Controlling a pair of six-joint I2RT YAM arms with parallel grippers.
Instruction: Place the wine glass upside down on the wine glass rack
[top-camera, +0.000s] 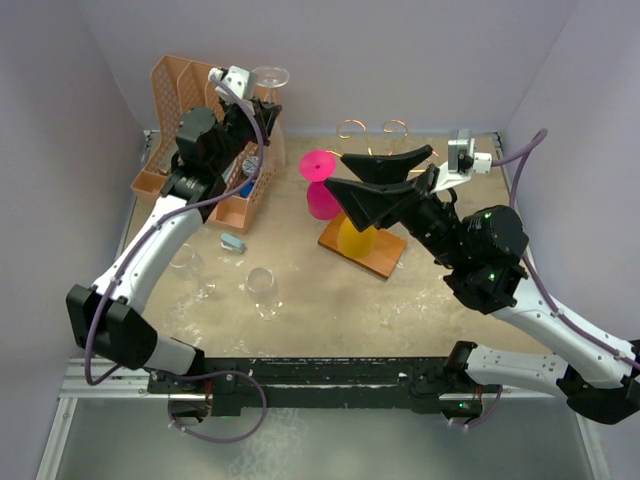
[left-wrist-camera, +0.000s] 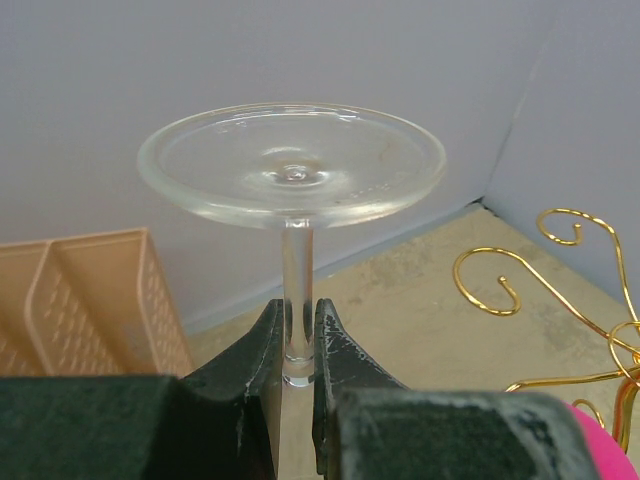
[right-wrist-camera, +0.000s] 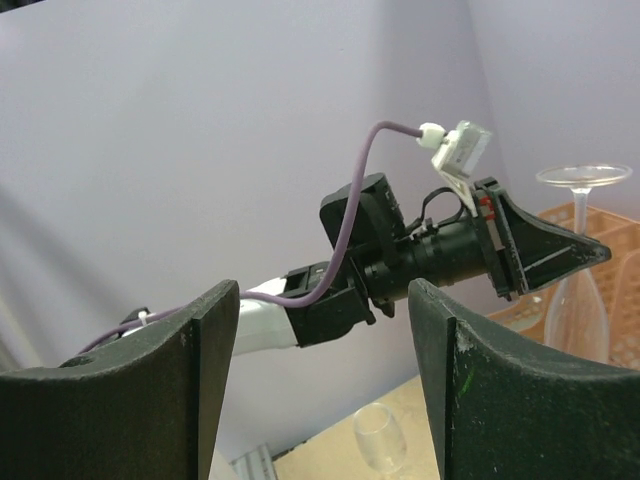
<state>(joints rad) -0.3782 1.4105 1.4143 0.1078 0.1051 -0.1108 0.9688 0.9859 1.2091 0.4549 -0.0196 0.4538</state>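
Left wrist | clear wine glass (left-wrist-camera: 292, 165) inverted | left fingers (left-wrist-camera: 258, 350) clamp stem | right fingers (right-wrist-camera: 195, 385) apart

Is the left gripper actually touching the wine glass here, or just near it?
Touching. In the left wrist view, the left gripper is shut on the wine glass, both fingers pressed against its stem below the upturned foot.

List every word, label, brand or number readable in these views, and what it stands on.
None readable in any view.
The wine glass, the wine glass rack and the orange file organizer show no print.
The small blue-grey item near the organizer is too small to tell whether it bears any.
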